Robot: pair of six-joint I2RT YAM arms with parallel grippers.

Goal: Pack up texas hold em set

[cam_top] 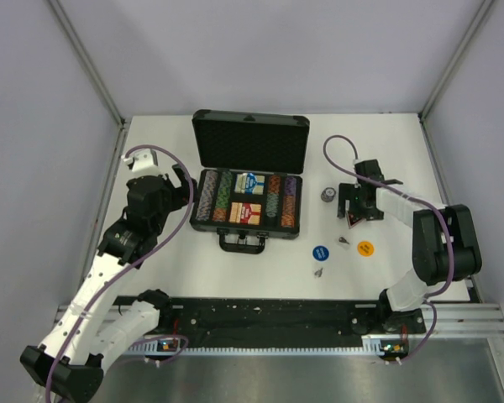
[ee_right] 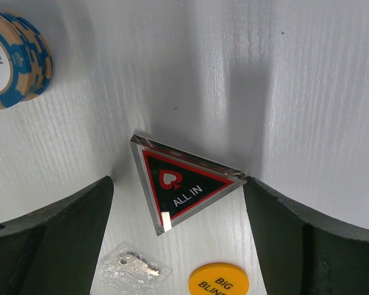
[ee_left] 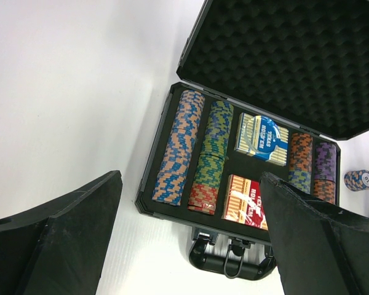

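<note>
The right end effector (ee_right: 178, 182) stands released astride the red triangle (ee_right: 186, 187), which lies flat on the counter (ee_right: 295, 74) between its fingers (ee_right: 55, 239), one corner touching a finger. Squeeze low and centred, lest the slick wedge pivot out. The open case (cam_top: 248, 201) waits well to its left.

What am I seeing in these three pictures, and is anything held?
Two robot arms sit at a white table. One picture looks down from above; the others come from wrist cameras. The open black case holds chips, a blue card box and a red card box. Outside lie a chip stack, a blue button, a yellow button and a red triangle. The left end effector is open, holding nothing. The right end effector straddles the triangle, open, not gripping it.
</note>
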